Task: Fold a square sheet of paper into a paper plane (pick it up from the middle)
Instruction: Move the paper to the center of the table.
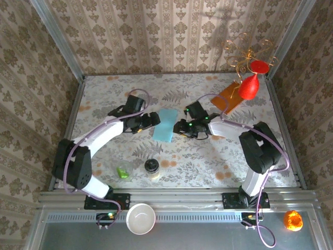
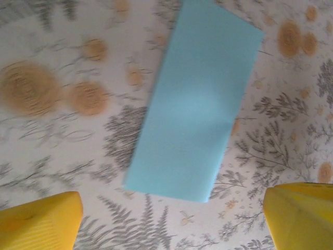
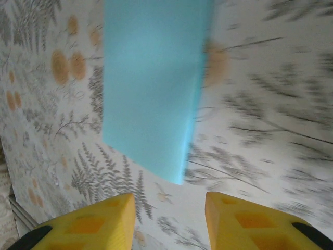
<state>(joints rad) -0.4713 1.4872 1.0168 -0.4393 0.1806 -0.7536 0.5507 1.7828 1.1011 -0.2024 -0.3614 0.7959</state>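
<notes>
Pale blue against the floral desk (image 1: pixel 104 99): square sheet of paper (image 1: pixel 165 125), doubled over into a narrow oblong, flat, mid-desk between the two arms. Not yet a dart; judged an early fold, with most of the creasing to come.

Long axis roughly from far side to near side in the top view, leaning a little, so one long edge toward each arm. Left jaws just beside the left long edge, right jaws just beside the right one; contact not tellable from above. Neither arm clearly nearer.

Left jaws spread wide, yellow fingers (image 2: pixel 41 221) at the two lower corners of the left wrist view, nothing between them. Seen from there, oblong ahead of the jaws, running away up and to the right, its near short edge within the span of the fingers but apart from both.

Right jaws part-way open, fingers (image 3: pixel 88 221) with a bare gap, pinching nothing. From the right wrist, near corner of the oblong aimed almost at that gap, just short of it; two layers showing along its right-hand edge.

Probably calls for a pin on one side and a lift of the other edge; thin paper, likely to skate on the desk.

Open room all round: orange-brown sheet (image 1: pixel 229 97) well apart at the far right, jar (image 1: pixel 152 167) and small green piece (image 1: pixel 123 172) well apart toward the near edge.
</notes>
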